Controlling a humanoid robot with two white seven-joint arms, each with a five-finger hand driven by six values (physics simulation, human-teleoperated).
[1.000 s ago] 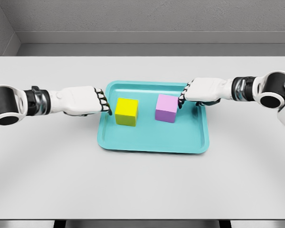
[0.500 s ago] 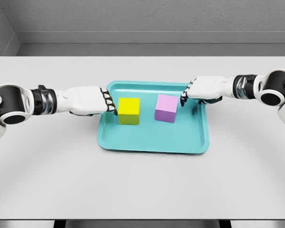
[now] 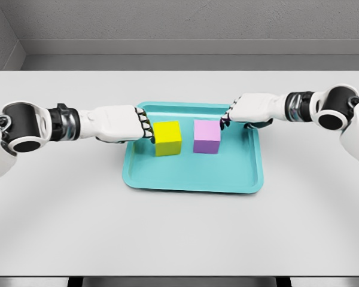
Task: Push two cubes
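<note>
While my curled left fist (image 3: pixel 122 124) touches small yellow cube (image 3: pixel 167 138), clenched right fist (image 3: pixel 246 110) nudges pink cube (image 3: pixel 207 136); push level, inward, within teal plastic tray (image 3: pixel 191 178).

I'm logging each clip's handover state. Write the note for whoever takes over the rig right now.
Left hand: fingers curled, knuckles against the left face of the yellow cube, holding nothing.
Right hand: fingers curled, at the upper right edge of the purple cube; whether it touches is not clear.
Both cubes sit inside the teal tray on the table, side by side with a gap between them.
Done: both hands are positioned at the outer sides of the cubes.
Left: probably push the cubes inward until they meet.
</note>
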